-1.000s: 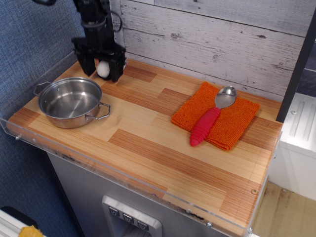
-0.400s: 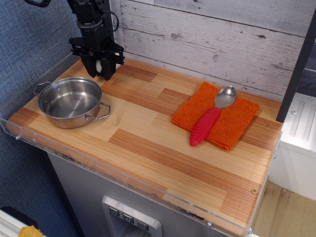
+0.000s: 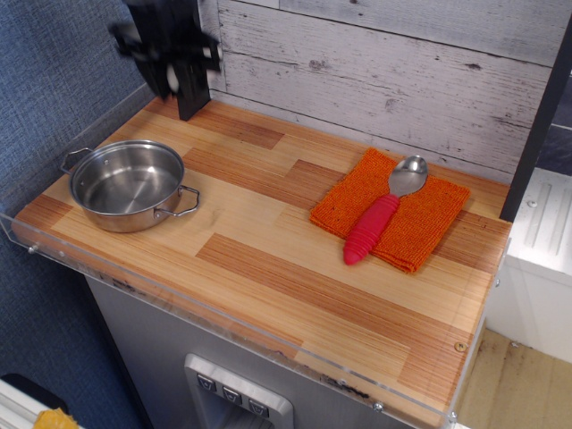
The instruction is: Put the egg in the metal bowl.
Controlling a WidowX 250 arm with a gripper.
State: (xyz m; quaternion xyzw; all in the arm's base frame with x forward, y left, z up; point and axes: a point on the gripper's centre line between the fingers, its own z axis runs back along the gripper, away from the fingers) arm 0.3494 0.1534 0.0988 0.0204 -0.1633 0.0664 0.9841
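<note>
The metal bowl (image 3: 128, 185) stands empty at the left end of the wooden counter, its two wire loop handles showing. My black gripper (image 3: 175, 88) is blurred and raised above the counter's back left corner, behind and above the bowl. A small white patch, the egg (image 3: 172, 82), shows between its fingers, held clear of the counter.
An orange cloth (image 3: 420, 223) lies at the right with a metal spoon with a red handle (image 3: 374, 225) on it. A clear acrylic rim (image 3: 232, 322) runs along the counter's front and right edges. A white plank wall (image 3: 375, 71) stands behind.
The gripper closed on the egg at the back left corner of the counter and has lifted it up and slightly left, off the wood.
</note>
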